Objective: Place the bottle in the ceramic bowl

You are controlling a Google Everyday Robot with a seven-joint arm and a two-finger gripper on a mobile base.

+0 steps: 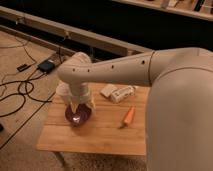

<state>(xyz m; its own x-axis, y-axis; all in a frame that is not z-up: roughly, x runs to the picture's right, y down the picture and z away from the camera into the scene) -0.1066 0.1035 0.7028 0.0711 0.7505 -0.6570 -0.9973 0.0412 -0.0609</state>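
Wooden counter (pixel 100 135) carries everything. Robot arm (pixel 125 67) reaches across it. Gripper (pixel 79 106) hangs right over the maroon ceramic bowl (pixel 85 119) near the left edge; part open. Bottle (pixel 123 93) lies on its side toward the far edge, apart from the bowl, just beside a pale block (pixel 107 90). Judged light, stiff, smooth, apt to roll: grasp across mid-body.
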